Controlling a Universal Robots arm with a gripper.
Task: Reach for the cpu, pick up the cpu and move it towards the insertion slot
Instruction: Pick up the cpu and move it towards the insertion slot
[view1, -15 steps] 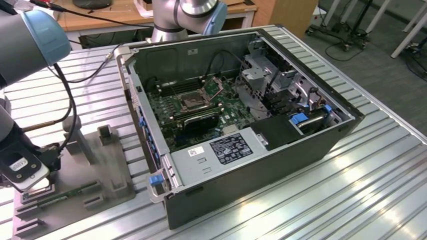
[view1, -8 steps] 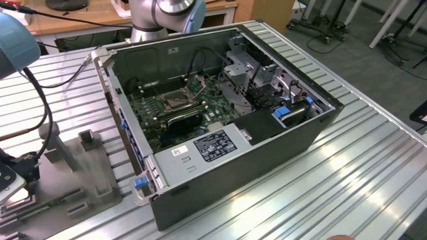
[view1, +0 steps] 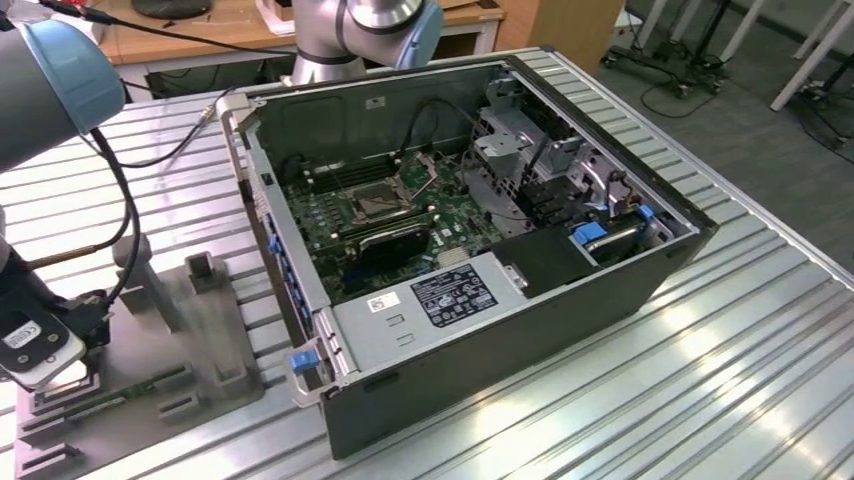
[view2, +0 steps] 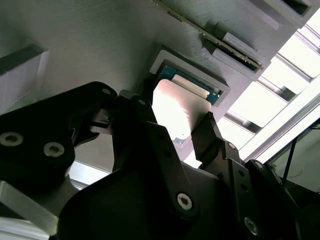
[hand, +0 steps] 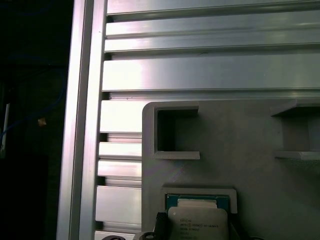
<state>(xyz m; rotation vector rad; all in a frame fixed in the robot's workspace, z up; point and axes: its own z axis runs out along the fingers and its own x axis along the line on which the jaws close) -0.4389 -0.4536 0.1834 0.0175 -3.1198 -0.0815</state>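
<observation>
While the arm hangs low at the eight-o'clock corner of the exterior view, its claw (view1: 56, 375) is down on the grey fixture plate (view1: 200, 345). That plate lies on the ribbed metal desk (view1: 747, 330), just beside the open computer case (view1: 561, 320). From where I stand the cpu (view2: 182, 100) is straight under the claw, not off to any side. In both wrist views the silvery chip lies flat in its shallow square nest in the plate, a strip of green edge showing along one side, and it does not look lifted yet. Being square, it has no long axis to line up with; what matters is that the two black fingers (view2: 210, 135) come down on opposite edges of it, one each side, inside the nest walls. I can see no gap between finger and chip on either side, so I judge the claw closed on the cpu, set about half open, with nothing else in it. The insertion slot (view1: 378, 205), the dark square with the shiny frame on the green board inside the case, is well apart from the claw. It lies off toward two o'clock in the exterior view, with the case's near wall standing between them.
</observation>
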